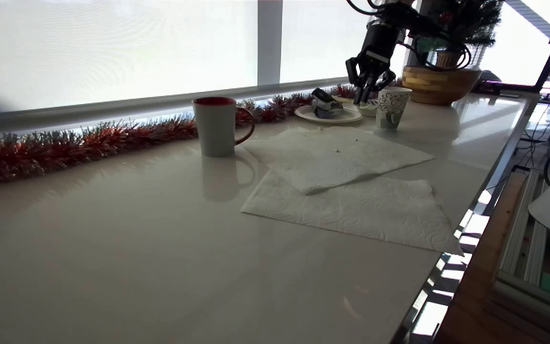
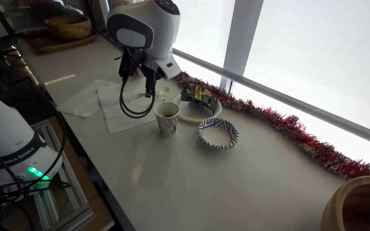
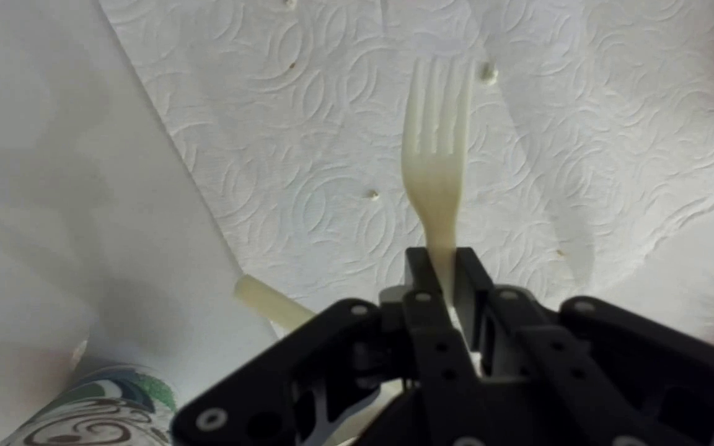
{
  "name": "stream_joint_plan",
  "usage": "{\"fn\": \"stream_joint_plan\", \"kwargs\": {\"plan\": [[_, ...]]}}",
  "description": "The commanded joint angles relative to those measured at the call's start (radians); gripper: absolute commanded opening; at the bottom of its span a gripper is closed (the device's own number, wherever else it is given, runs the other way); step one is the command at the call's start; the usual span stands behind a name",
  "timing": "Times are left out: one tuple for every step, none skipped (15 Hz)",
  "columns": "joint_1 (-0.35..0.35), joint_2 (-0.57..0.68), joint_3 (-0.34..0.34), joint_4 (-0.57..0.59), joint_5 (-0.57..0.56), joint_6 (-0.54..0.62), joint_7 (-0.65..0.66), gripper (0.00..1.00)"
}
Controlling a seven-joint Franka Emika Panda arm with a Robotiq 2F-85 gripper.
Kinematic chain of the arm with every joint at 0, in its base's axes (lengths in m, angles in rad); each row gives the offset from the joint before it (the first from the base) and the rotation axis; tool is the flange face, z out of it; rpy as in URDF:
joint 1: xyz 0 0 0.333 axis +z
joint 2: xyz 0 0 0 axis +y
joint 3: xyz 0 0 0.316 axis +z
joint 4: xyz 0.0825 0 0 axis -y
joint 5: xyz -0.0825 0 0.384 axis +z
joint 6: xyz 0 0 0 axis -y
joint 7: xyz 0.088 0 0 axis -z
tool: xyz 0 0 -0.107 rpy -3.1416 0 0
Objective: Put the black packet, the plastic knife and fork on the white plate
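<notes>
You're pinching the fork (image 3: 435, 176) in your gripper (image 3: 446, 272), its tines over the napkin (image 3: 320, 136). The packet (image 2: 198, 97) lies on the plate (image 2: 192, 113), with the cup (image 2: 166, 124) and bowl (image 2: 232, 133) nearby.

The fork (image 3: 435, 173) looks smooth plastic, the napkin (image 3: 326, 142) embossed paper.
</notes>
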Motion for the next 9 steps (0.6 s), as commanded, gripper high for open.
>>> {"fn": "stream_joint_plan", "kwargs": {"plan": [[-0.013, 0.028, -0.007, 0.038, 0.011, -0.013, 0.02, 0.03], [-0.013, 0.034, -0.005, 0.038, 0.004, 0.038, 0.031, 0.03], [-0.013, 0.012, -0.004, 0.015, -0.001, 0.01, 0.008, 0.12], [-0.014, 0.017, -0.004, 0.021, -0.001, 0.024, 0.013, 0.12], [-0.014, 0.022, -0.004, 0.025, -0.001, 0.029, 0.016, 0.12], [-0.014, 0.025, -0.004, 0.027, -0.001, 0.032, 0.017, 0.12], [-0.014, 0.027, -0.004, 0.028, -0.001, 0.032, 0.018, 0.12], [-0.014, 0.028, -0.004, 0.028, -0.001, 0.033, 0.018, 0.03], [-0.011, 0.038, -0.001, 0.04, 0.007, 0.041, 0.043, 0.03]]}}
